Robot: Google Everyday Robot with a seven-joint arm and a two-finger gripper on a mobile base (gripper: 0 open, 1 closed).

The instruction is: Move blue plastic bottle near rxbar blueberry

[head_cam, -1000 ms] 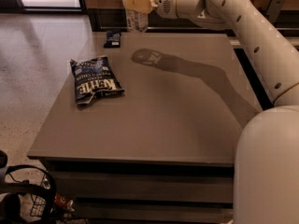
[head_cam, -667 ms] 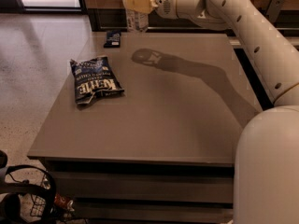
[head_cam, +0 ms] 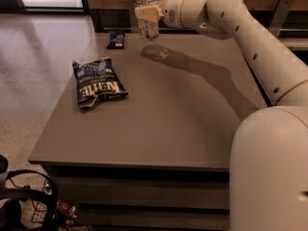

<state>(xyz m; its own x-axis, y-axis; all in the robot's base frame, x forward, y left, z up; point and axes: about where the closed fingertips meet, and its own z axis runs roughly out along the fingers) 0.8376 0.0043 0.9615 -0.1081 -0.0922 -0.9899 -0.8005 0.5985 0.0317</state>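
Clamping blue plastic bottle (head_cam: 148, 31), end effector (head_cam: 146, 12) above table (head_cam: 168, 114).

You had the pincer (head_cam: 146, 12) at the far edge of the counter (head_cam: 178, 114), clamped around the upper body of the blue plastic bottle (head_cam: 148, 29), which was upright. The bottle's shadow (head_cam: 158, 53) lay on the counter apart from its base, so the bottle looked lifted. The rxbar blueberry (head_cam: 116, 39) lay flat near the far left corner, close to the bottle on its left in your view and not touching it. A crinkled Kettle chip bag (head_cam: 98, 82) rested close to the rxbar but apart from the bottle, nearer the left edge. The arm (head_cam: 250, 37) reached in from the right.
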